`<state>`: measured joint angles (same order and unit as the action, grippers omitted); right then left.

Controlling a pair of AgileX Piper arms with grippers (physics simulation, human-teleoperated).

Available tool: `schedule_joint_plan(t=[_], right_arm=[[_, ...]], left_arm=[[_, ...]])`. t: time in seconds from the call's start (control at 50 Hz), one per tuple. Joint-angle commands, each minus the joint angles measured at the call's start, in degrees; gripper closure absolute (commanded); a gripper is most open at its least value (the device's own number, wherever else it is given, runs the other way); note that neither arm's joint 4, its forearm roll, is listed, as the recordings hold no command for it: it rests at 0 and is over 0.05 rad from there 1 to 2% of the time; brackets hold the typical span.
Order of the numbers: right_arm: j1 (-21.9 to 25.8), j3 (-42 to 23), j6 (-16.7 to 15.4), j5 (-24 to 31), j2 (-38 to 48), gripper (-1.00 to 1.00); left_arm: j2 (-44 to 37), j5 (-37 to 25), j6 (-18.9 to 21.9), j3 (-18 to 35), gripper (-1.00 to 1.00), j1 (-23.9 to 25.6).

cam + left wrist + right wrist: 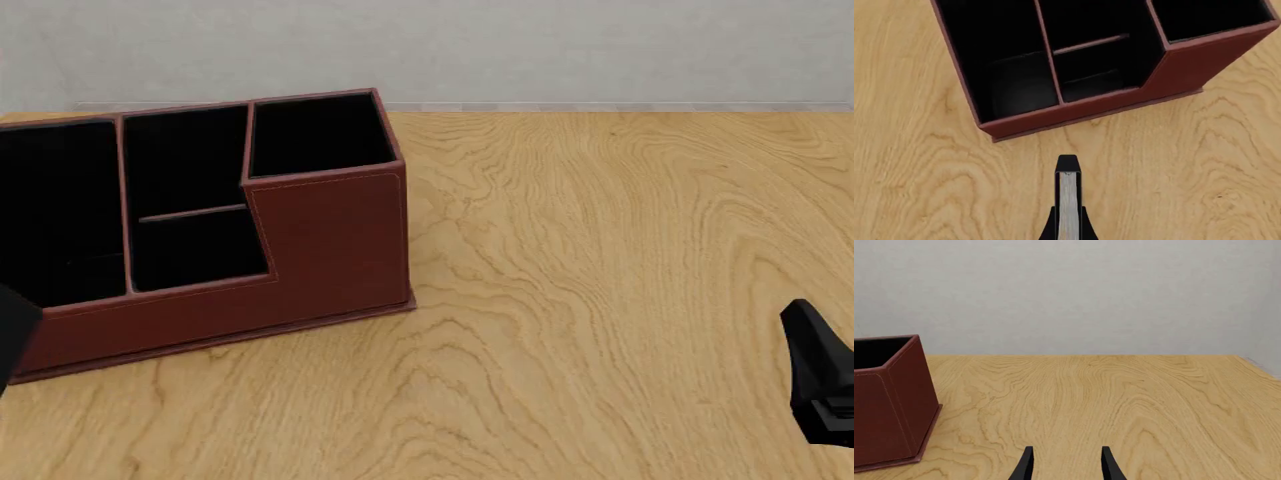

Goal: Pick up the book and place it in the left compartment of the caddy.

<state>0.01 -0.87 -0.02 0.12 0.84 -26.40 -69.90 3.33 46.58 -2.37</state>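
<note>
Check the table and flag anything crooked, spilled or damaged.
Nothing stands out. The caddy stands upright and intact on the table, its left compartment empty. The book is held edge-on in the left gripper, short of the caddy. The right gripper is open and holds nothing.

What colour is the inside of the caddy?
Black inside the caddy, with a reddish-brown rim; clearest in the left wrist view.

Simulated tabletop: wooden table (601, 250); blank wall (1087, 295)
</note>
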Motion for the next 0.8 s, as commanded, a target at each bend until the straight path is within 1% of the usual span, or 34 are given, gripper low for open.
schedule_joint_plan(t=[0.02, 0.04, 0.06, 0.18, 0.22, 0.26, 0.32, 0.38, 0.42, 0.46, 0.52, 0.6, 0.64, 0.7, 0.76, 0.8], right_arm=[[0.0, 0.2, 0.0, 0.0, -0.2, -1.0], [0.0, 0.2, 0.0, 0.0, -0.2, -1.0], [0.0, 0.2, 0.0, 0.0, -0.2, -1.0], [0.0, 0.2, 0.0, 0.0, -0.2, -1.0], [0.0, 0.2, 0.0, 0.0, -0.2, -1.0], [0.0, 0.2, 0.0, 0.0, -0.2, -1.0], [0.0, 0.2, 0.0, 0.0, -0.2, -1.0], [0.0, 0.2, 0.0, 0.0, -0.2, -1.0], [0.0, 0.2, 0.0, 0.0, -0.2, -1.0], [0.0, 0.2, 0.0, 0.0, -0.2, -1.0], [0.0, 0.2, 0.0, 0.0, -0.2, -1.0], [0.0, 0.2, 0.0, 0.0, -0.2, -1.0], [0.0, 0.2, 0.0, 0.0, -0.2, -1.0], [0.0, 0.2, 0.0, 0.0, -0.2, -1.0], [0.0, 0.2, 0.0, 0.0, -0.2, -1.0], [0.0, 0.2, 0.0, 0.0, -0.2, -1.0]], left_arm=[[-4.4, 0.0, 0.2, 4.5, 1.0, -4.2], [-4.4, 0.0, 0.2, 4.5, 1.0, -4.2], [-5.9, 0.0, 0.5, 5.7, 1.0, -5.3], [-9.2, 0.0, 0.3, 9.4, 1.0, -6.7], [-9.8, 0.0, 0.2, 9.7, 1.0, -6.7], [-11.2, 0.0, 1.2, 10.1, 1.0, -7.8], [-12.9, 0.0, 1.9, 12.1, 1.0, -8.9], [-14.4, 0.0, 1.0, 13.3, 1.0, -8.6], [-15.4, 0.0, 2.2, 13.3, 1.0, -9.5], [-16.0, 0.0, 1.6, 14.1, 1.0, -9.1], [-17.1, 0.0, 2.6, 14.3, 1.0, -9.6], [-19.5, 0.0, 2.5, 16.4, 1.0, -9.5], [-20.7, 0.0, 3.2, 17.5, 1.0, -10.6], [-22.4, 0.1, 2.9, 18.8, 1.0, -11.0], [-22.6, 0.7, 3.5, 17.6, 1.0, -11.6], [-23.3, 0.7, 3.6, 18.4, 1.0, -11.7]])
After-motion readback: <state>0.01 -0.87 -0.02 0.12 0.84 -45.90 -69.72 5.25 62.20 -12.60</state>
